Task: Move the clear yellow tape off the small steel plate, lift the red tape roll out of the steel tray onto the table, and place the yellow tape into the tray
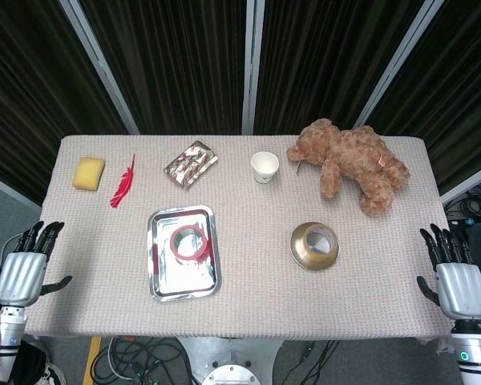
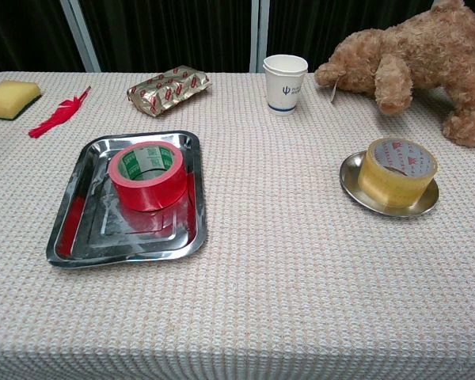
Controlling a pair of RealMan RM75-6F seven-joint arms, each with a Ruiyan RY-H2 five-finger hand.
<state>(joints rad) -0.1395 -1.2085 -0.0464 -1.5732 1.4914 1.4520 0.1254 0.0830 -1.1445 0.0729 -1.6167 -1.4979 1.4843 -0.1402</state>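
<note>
The clear yellow tape (image 1: 315,239) (image 2: 397,172) stands on the small round steel plate (image 1: 301,256) (image 2: 355,184) right of the table's middle. The red tape roll (image 1: 191,242) (image 2: 149,175) lies flat in the rectangular steel tray (image 1: 162,277) (image 2: 84,229) left of middle. My left hand (image 1: 26,268) hangs off the table's left front corner, fingers apart and holding nothing. My right hand (image 1: 455,277) hangs off the right front corner, likewise spread and holding nothing. Neither hand shows in the chest view.
Along the back edge lie a yellow sponge (image 1: 89,172), a red feather (image 1: 123,184), a foil snack packet (image 1: 191,164), a white paper cup (image 1: 264,167) and a brown teddy bear (image 1: 353,164). Woven cloth covers the table (image 1: 264,305).
</note>
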